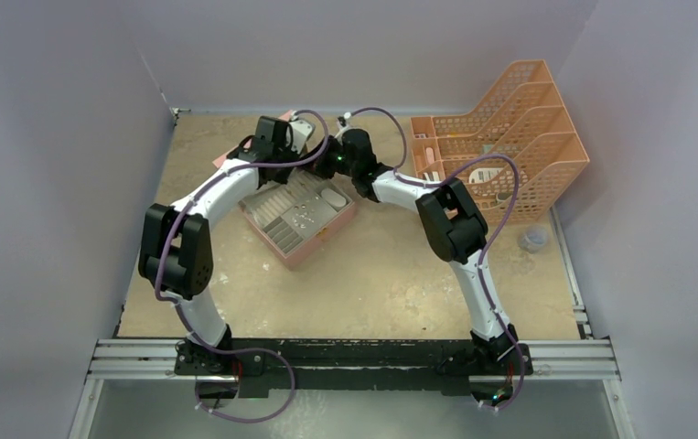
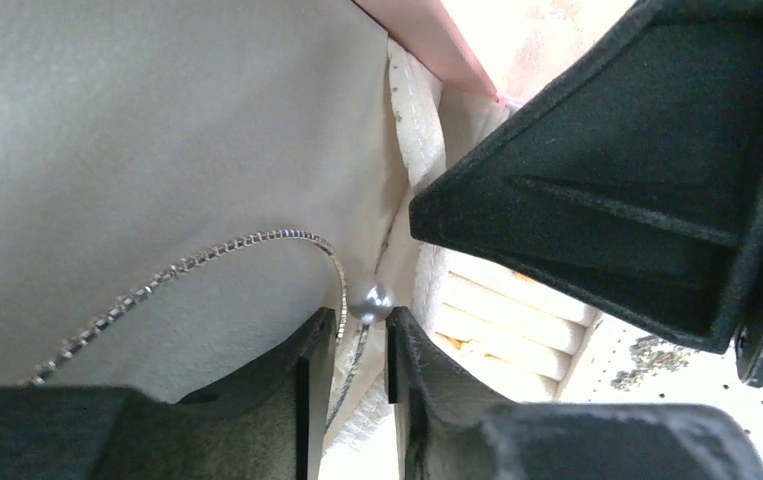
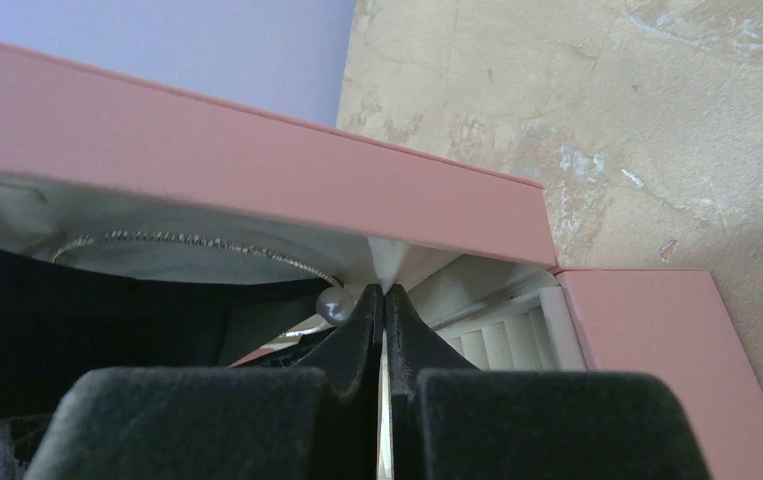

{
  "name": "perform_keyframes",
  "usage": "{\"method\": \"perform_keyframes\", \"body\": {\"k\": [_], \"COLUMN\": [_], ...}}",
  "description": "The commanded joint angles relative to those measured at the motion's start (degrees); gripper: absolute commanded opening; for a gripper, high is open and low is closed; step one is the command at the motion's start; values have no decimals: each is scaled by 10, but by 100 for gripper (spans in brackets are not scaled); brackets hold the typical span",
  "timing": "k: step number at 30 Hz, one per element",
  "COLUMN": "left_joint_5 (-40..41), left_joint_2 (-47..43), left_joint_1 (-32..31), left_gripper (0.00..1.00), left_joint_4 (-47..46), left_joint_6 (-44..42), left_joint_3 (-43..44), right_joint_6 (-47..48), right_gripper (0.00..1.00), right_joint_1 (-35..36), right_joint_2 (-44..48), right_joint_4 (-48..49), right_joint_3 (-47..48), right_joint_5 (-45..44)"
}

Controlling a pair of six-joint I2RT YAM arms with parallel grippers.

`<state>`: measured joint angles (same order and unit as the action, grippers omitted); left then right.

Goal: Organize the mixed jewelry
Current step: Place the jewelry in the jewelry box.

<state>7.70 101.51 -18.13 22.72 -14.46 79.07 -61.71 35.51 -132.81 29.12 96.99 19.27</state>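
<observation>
The wire hoop [image 2: 257, 237] is seen, from the left wrist, threaded between the narrowly parted jaws of the left gripper [image 2: 360, 325]. From the right wrist, the right gripper [image 3: 384, 300] is shown pressed shut, with the hoop's bead [image 3: 332, 303] just left of its tips.

Pieces [image 1: 306, 212] in the pink box [image 1: 323, 240] are too small to identify from above. The wire hoop [image 2: 207, 255] hides its 7 o'clock end behind the left end effector [image 2: 361, 335].

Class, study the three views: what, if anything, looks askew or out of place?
The pink box sits skewed, diagonal to the table's edges. The wire hoop is between the left gripper's jaws by the grey lining, not in the ribbed slots beside it.
</observation>
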Motion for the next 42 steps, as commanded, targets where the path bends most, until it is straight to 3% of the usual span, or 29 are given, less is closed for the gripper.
{"method": "perform_keyframes", "body": {"k": [1,6,16,22,28,32,42], "left_joint_5": [-7,-15,-5,7,20,24,33], "left_joint_2": [-10,-16,-19,-32,-45,-45,-61], "left_joint_1": [30,38,42,42,42,42,42], "left_gripper": [30,38,45,45,46,46,46], "left_joint_4": [-24,-26,-43,-64,-106,-113,-105], "left_joint_6": [25,42,72,87,96,107,125], "left_joint_3": [32,34,34,17,-20,-30,-33], "right_joint_6": [3,2,-50,-79,-48,-27,-7], "right_gripper": [0,0,0,0,0,9,28], "right_joint_1": [10,9,4,1,1,1,1], "right_joint_2": [21,18,22,2,-3,2,12], "right_joint_4": [53,49,163,143,29,-30,-50], "right_joint_3": [39,42,18,45,80,85,91], "right_joint_5": [65,66,98,87,30,-6,-21]}}
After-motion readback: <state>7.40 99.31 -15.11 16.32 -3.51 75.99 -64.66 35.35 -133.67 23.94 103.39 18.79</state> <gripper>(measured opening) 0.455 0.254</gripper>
